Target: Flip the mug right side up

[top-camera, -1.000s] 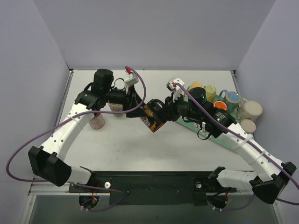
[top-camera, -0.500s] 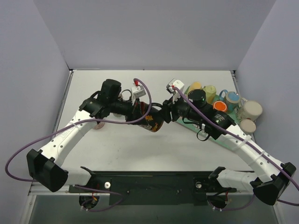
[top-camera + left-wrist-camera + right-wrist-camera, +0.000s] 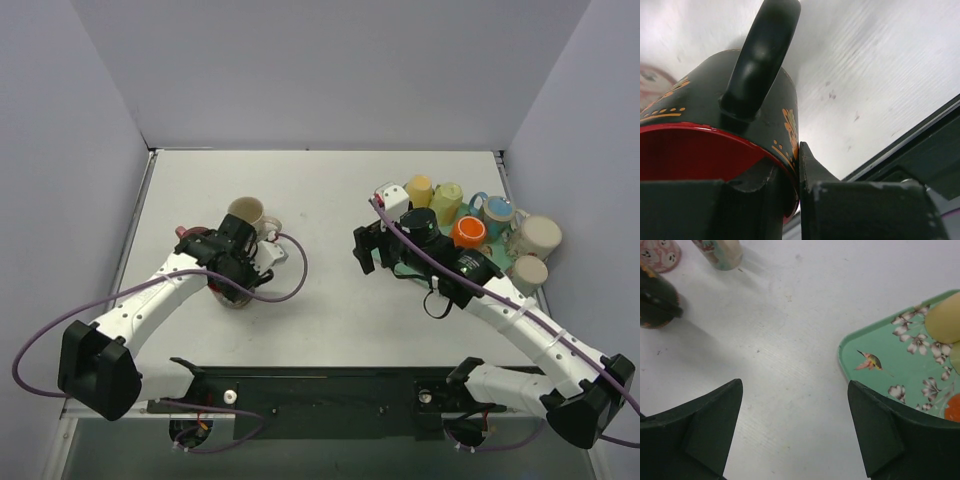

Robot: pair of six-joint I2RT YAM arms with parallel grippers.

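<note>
The black mug point(image 3: 700, 100) has a red inside, orange patterning and a black handle point(image 3: 760, 55). My left gripper point(image 3: 790, 155) is shut on its rim, one finger inside and one outside. Its red mouth faces up toward the wrist camera. In the top view the mug point(image 3: 232, 298) is low at the table's left-front, mostly hidden under the left gripper point(image 3: 240, 275); I cannot tell whether it touches the table. In the right wrist view it is at the left edge point(image 3: 652, 302). My right gripper point(image 3: 362, 250) stands open and empty beside the tray point(image 3: 795, 410).
A cream mug point(image 3: 247, 212) and a pink mug point(image 3: 188, 234) stand just behind the left gripper. A green flowered tray point(image 3: 890, 360) at the right holds several coloured mugs point(image 3: 468, 231). Two more pale mugs point(image 3: 535, 238) sit at the far right edge.
The black mug passed from the right gripper to the left one. The left arm carried it from mid-table down to the left front. The right gripper opened and drew back toward the tray.
</note>
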